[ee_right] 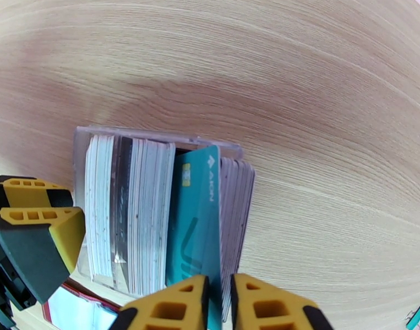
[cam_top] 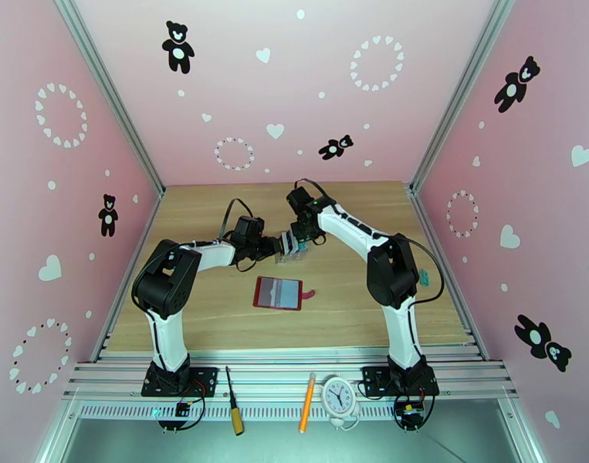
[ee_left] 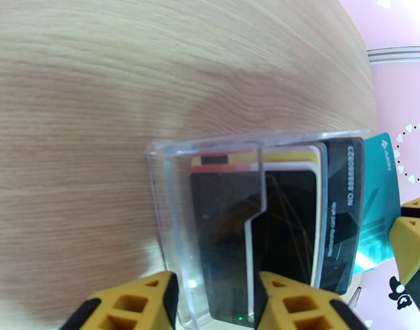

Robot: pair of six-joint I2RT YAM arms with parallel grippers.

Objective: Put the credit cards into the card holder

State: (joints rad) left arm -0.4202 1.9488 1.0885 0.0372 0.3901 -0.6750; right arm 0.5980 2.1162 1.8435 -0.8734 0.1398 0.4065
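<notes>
Right pincer (ee_right: 219, 286) — around teal card (ee_right: 192, 215)

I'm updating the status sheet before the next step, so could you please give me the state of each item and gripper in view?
card holder: lying open on the table, inside facing up.
clear rack: upright, holding many cards.
teal card: standing in the rack, pinched at its top edge.
other cards: standing on edge in the rack.
left gripper: shut on the clear rack.
right gripper: shut on the teal card.
</notes>
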